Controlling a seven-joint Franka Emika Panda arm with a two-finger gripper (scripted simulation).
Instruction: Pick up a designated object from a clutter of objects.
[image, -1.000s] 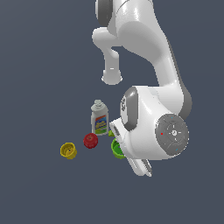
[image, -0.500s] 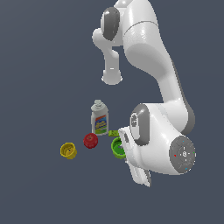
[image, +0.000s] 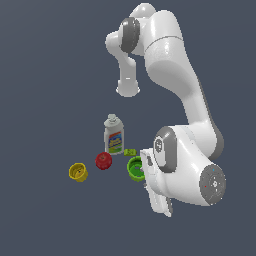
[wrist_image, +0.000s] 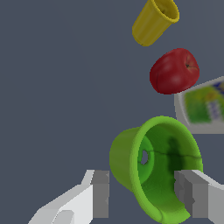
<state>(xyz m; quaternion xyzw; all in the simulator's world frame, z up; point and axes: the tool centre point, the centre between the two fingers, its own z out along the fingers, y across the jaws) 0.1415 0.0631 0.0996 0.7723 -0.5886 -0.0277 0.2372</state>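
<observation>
While the gripper (wrist_image: 142, 194) hangs wide open and empty, left finger just outside and right finger over the mouth of the green cup (wrist_image: 157, 168) low and right of centre in the wrist view, I'd judge it mid-approach, needing only to settle lower and close.
</observation>
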